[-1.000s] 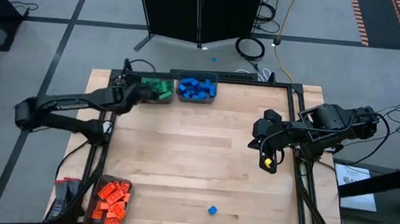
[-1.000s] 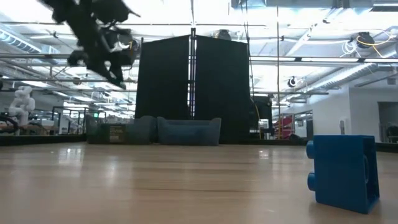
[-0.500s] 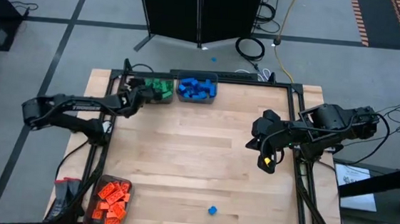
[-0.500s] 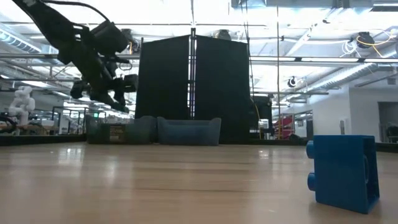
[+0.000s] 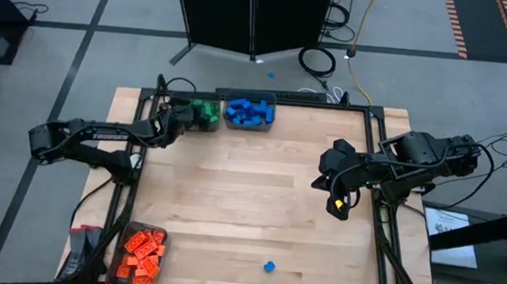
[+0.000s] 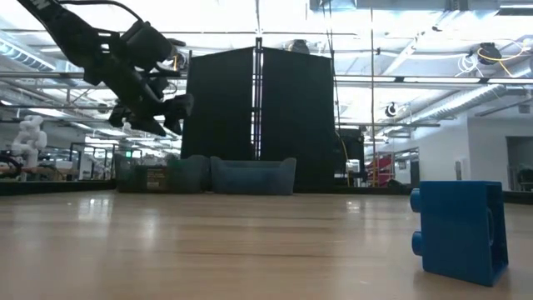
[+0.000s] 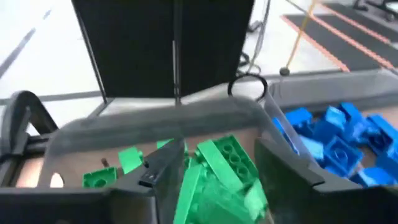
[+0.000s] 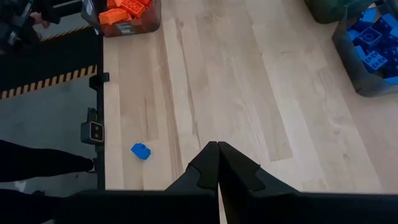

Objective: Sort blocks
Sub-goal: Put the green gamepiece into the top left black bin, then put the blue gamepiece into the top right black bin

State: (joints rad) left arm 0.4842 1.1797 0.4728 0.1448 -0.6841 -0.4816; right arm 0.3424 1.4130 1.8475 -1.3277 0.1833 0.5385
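1. The orange blocks (image 5: 143, 248) lie in a translucent bin (image 5: 126, 242) at the table's (image 5: 230, 213) near left corner
2. The left gripper (image 5: 183, 116) hangs over the bin of green blocks (image 5: 204, 111) at the far edge; in its wrist view its fingers (image 7: 163, 163) stand spread apart with green blocks showing between them, and I cannot tell whether either finger touches one
3. Just beside that bin sits the bin of blue blocks (image 5: 250, 112), touching or nearly touching it
4. One loose blue block (image 5: 269, 267) stands alone on the bare wood near the table's front edge, well apart from every bin
5. The right gripper (image 5: 340, 206) waits above the table's right side, its fingers (image 8: 208, 163) pressed together and holding nothing
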